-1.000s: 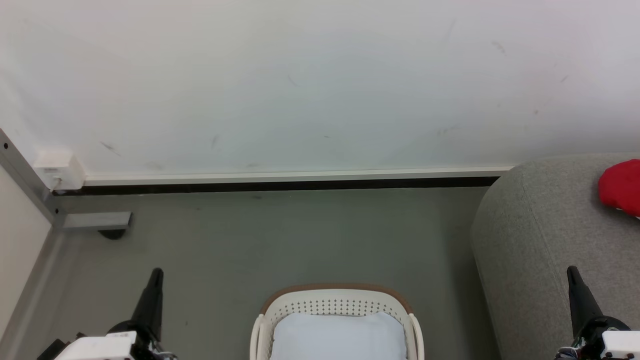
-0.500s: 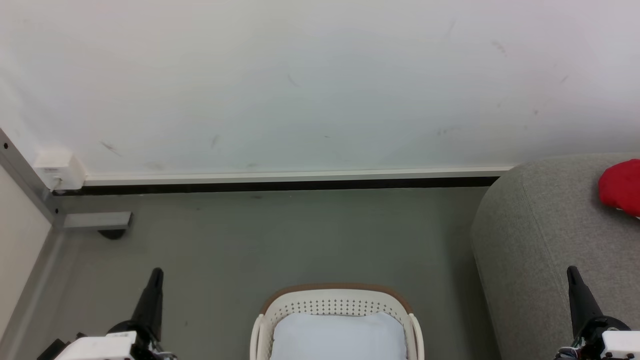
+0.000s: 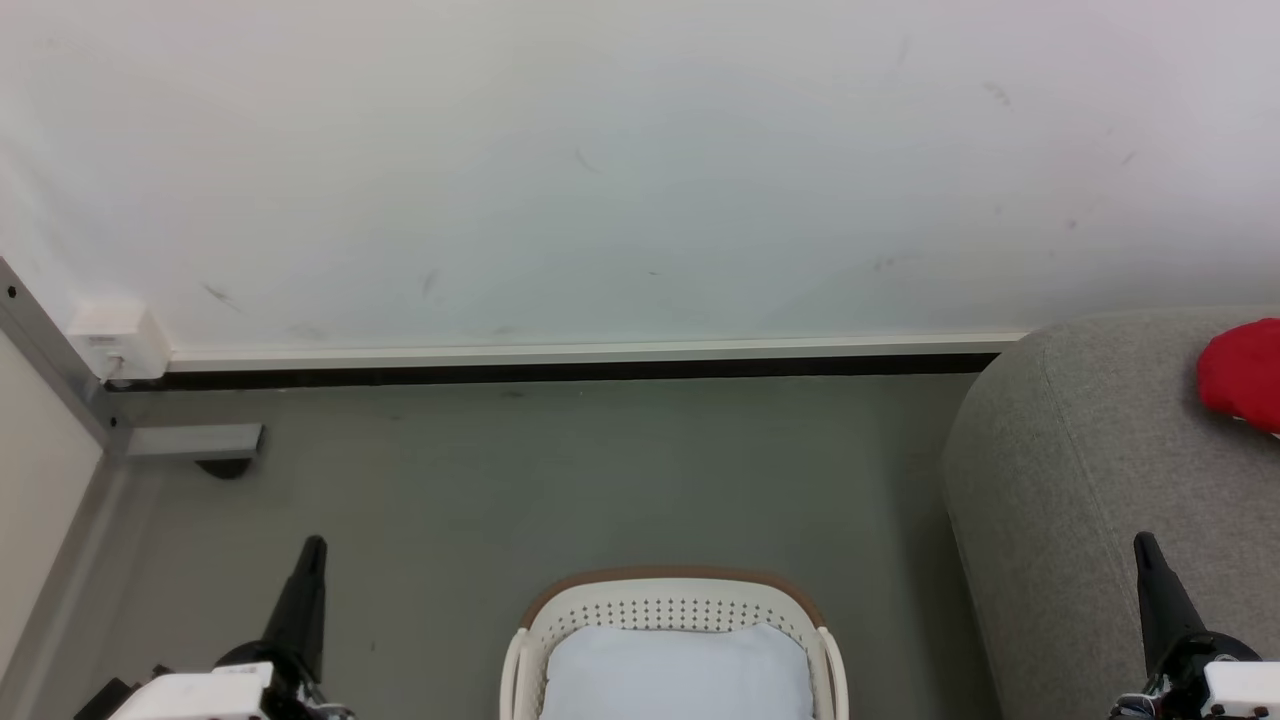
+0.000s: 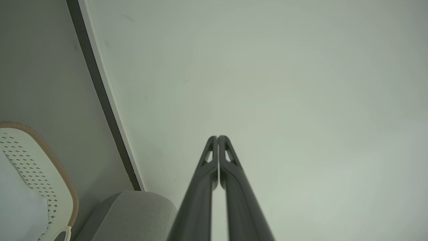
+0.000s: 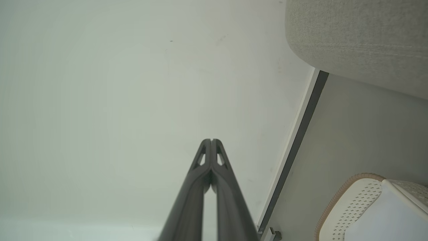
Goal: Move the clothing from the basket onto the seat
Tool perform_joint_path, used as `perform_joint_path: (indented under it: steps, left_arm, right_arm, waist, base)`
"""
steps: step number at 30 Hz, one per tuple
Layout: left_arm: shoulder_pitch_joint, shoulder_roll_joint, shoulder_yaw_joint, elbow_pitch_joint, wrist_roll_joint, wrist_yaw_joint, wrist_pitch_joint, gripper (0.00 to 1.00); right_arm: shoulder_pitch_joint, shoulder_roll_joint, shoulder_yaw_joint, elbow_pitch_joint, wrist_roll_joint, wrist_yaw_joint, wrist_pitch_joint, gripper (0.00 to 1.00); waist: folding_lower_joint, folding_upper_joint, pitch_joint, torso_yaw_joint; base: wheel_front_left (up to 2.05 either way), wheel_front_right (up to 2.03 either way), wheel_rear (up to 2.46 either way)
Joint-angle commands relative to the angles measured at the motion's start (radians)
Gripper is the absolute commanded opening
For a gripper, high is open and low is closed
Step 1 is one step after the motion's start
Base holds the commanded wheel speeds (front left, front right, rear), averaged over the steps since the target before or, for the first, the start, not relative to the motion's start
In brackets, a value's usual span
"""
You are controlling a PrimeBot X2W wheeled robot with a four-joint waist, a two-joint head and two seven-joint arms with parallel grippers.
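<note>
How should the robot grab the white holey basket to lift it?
By its white side handles, the left pincer on one and the right pincer on the other, coming down from above. The oval cream-white plastic laundry basket stands upright with a pale white cloth filling it, so the wall is probably too wide to pinch. Both pincers are shut and must open first.

You've got open floor (image 3: 560,470) left of the basket (image 3: 675,605) and behind it, right up to the wall (image 3: 640,180). Right of the basket the sofa (image 3: 1080,480) bulks in close, so there's only a narrow strip. Far left of the basket, a grey metal foot (image 3: 190,440) juts out from the corner.
</note>
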Motion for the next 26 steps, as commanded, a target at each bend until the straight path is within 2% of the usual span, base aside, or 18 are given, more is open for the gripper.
perform_joint_path:
  steps: [1,26]
  left_arm:
    - [-0.009,0.007,0.002,-0.003,-0.014,-0.004,0.003,0.0]
    - [-0.009,0.007,0.002,-0.003,-0.014,-0.004,0.003,0.0]
  right_arm:
    - [-0.013,-0.008,-0.004,-0.005,0.001,-0.002,0.004,0.0]
    - [-0.013,-0.008,-0.004,-0.005,0.001,-0.002,0.004,0.0]
  waist:
    - [0.0,-0.0001,0.0,0.0]
    - [0.0,-0.0001,0.0,0.0]
  base:
    - [0.0,0.0,0.0]
    - [0.0,0.0,0.0]
